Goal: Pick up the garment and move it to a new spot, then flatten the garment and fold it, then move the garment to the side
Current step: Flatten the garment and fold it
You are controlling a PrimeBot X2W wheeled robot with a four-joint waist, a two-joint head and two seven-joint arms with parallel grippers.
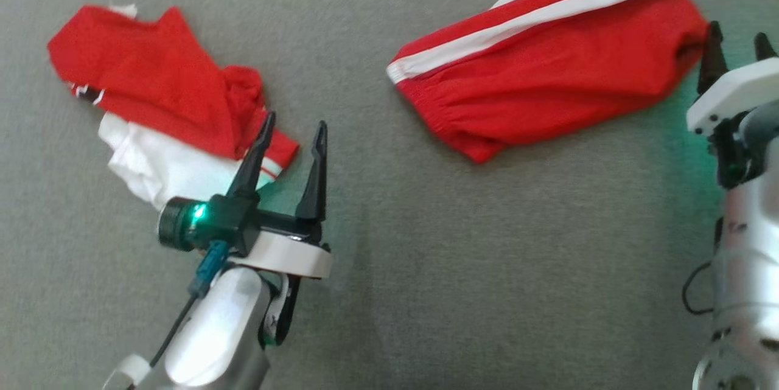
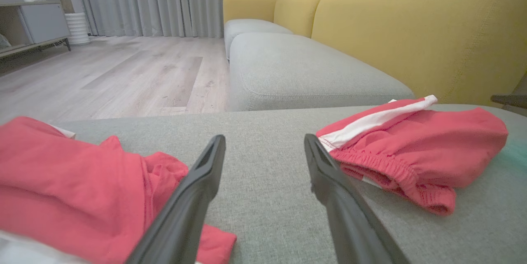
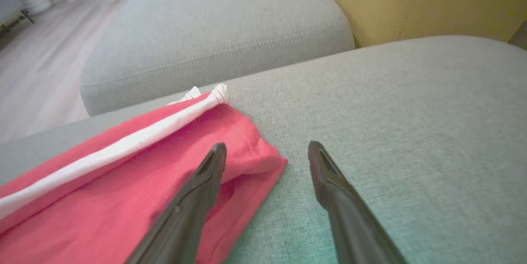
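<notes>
Left end effector [image 1: 295, 120], spread and empty, sits at the crumpled shirt's [image 1: 158, 86] 4 o'clock corner; folded shorts [image 1: 548, 67], long axis 8-to-2 o'clock, lie at 9 o'clock from the spread right end effector [image 1: 737, 31].

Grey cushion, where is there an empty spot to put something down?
The biggest bare patch of grey cushion lies nearest the robot, between its two arms. A narrower bare lane runs between the crumpled red-and-white garment and the striped red shorts. Crowded: the left pincer at the crumpled garment, the right pincer at the shorts' end.
</notes>
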